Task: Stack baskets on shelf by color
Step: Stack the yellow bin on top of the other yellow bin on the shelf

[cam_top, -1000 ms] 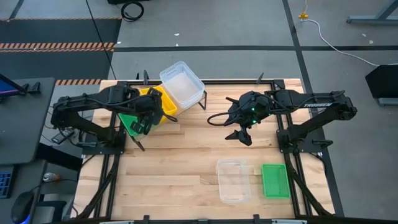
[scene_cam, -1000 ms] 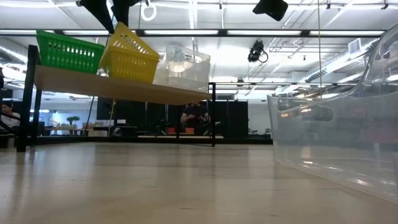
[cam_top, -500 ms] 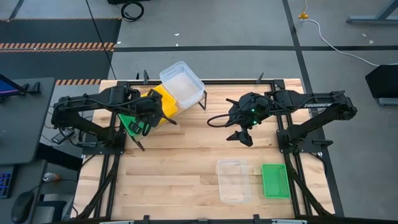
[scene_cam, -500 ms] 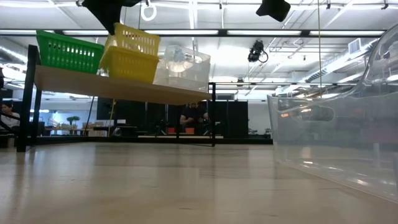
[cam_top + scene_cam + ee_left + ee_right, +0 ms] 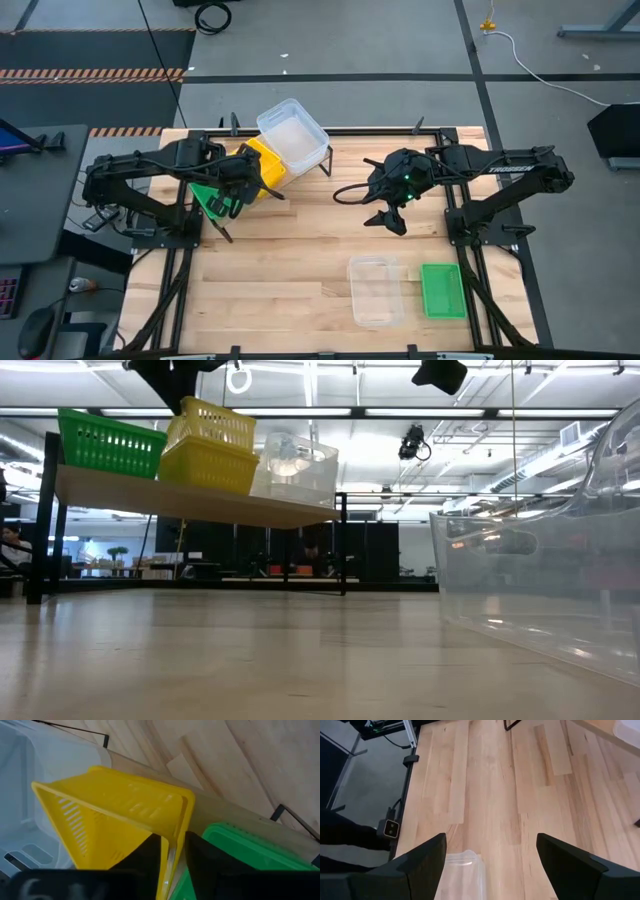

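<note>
On the slanted plywood shelf [image 5: 190, 500] sit a green basket [image 5: 110, 440], a yellow basket [image 5: 205, 465] with a second yellow basket [image 5: 212, 422] on top of it, and a clear basket [image 5: 295, 468]. My left gripper [image 5: 238, 178] is shut on the upper yellow basket [image 5: 115, 815], above the shelf's left part. My right gripper [image 5: 390, 215] hangs open over the table's middle. A clear basket [image 5: 375, 290] and a green basket [image 5: 441, 290] lie flat on the table near its front right. My left gripper pinches the upper yellow basket's end wall [image 5: 176, 827] near a corner, one finger [image 5: 150, 857] inside the basket and the other finger [image 5: 202, 862] outside. The fingers come from above, pointing down. The basket sits nearly level on the yellow basket under it.
The shelf's thin black frame legs [image 5: 326, 160] stand on the table's far part. Bare slatted tabletop [image 5: 280, 260] stretches between the shelf and the two baskets in front. The loose clear basket [image 5: 462, 870] lies in front of and well below my right gripper.
The upper yellow basket, steeply tilted a second ago, has tipped level and settled onto the yellow basket beneath it on the shelf. My left gripper has kept hold of it and turned with it. My right arm has kept still.
</note>
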Robot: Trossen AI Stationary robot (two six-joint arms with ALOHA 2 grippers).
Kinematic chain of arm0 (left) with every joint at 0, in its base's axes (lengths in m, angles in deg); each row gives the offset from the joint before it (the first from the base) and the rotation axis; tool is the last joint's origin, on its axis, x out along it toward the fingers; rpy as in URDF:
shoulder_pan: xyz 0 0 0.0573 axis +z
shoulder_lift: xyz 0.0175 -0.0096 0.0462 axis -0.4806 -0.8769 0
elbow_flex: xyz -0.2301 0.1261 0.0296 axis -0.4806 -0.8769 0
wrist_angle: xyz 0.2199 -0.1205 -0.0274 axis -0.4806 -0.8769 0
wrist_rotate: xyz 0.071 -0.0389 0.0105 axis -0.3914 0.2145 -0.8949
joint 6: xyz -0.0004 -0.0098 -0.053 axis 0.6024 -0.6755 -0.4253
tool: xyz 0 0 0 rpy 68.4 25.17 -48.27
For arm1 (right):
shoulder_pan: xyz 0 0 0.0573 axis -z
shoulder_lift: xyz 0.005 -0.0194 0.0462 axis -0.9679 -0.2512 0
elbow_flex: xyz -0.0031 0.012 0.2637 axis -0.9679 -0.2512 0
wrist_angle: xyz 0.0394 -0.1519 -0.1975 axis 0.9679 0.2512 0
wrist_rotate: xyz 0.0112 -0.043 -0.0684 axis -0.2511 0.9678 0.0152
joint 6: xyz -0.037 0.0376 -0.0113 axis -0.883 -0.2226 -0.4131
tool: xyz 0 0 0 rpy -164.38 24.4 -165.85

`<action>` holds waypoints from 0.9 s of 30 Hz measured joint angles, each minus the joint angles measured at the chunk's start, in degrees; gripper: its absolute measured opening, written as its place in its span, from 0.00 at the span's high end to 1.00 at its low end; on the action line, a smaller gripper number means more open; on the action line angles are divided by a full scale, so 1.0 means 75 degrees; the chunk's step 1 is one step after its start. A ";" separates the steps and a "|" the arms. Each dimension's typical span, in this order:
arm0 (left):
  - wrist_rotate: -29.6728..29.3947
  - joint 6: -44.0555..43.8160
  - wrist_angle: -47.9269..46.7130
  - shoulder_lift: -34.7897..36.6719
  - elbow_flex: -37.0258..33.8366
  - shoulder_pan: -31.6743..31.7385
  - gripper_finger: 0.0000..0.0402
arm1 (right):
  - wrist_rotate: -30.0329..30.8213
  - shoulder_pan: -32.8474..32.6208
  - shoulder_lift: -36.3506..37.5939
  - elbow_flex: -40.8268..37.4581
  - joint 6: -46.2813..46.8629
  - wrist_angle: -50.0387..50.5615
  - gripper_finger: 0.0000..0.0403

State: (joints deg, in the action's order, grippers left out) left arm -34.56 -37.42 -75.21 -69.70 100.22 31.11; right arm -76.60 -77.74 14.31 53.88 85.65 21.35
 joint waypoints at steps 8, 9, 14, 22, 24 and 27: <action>-0.0127 -0.0248 0.0414 0.0000 -0.0005 -0.0264 0.70 | 0.0000 0.0000 0.0000 0.0000 0.0030 -0.0003 0.22; -0.0128 -0.0298 0.0530 0.0000 -0.0006 -0.0306 0.70 | -0.0001 0.0000 0.0000 0.0000 0.0028 -0.0003 0.22; -0.0129 -0.1013 0.0749 0.0000 0.0274 -0.0453 0.71 | -0.0003 0.0000 0.0000 0.0000 0.0030 -0.0003 0.22; -0.0134 -0.2967 0.0620 0.0003 0.1170 -0.0451 0.68 | -0.0006 0.0000 0.0000 -0.0003 0.0016 -0.0002 0.22; -0.0133 -0.4184 0.0788 0.0003 0.1404 -0.0440 0.67 | -0.0006 0.0000 0.0000 -0.0003 0.0013 -0.0003 0.22; -0.0116 -0.6708 0.1299 0.0008 0.1513 -0.0296 0.65 | -0.0006 0.0000 0.0000 -0.0003 0.0028 -0.0002 0.22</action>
State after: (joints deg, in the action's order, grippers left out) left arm -35.43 -87.73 -65.47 -69.64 111.57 28.89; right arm -76.64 -77.74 14.31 53.86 85.86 21.34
